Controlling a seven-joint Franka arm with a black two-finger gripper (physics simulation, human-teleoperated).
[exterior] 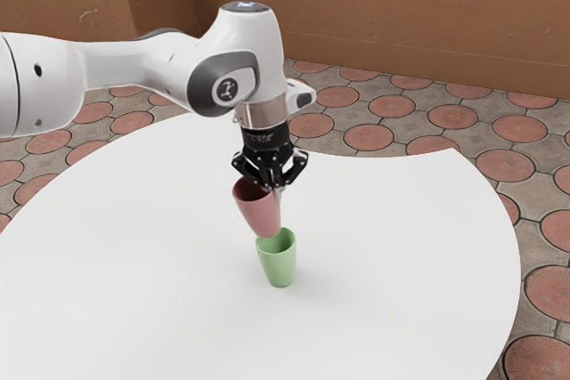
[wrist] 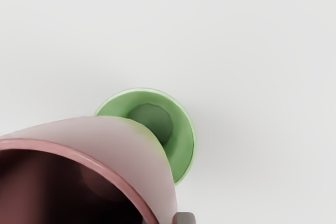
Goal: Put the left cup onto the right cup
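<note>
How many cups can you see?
2. The pink cup is tilted in the gripper, lifted off the white table. The green cup stands upright on the table, right under the pink cup's base. None seem hidden.

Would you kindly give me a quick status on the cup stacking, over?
Gripper shut on pink cup at its rim, cup lifted and tilted. Its base just over green cup mouth, not yet nested. Nothing between the two cups.
</note>
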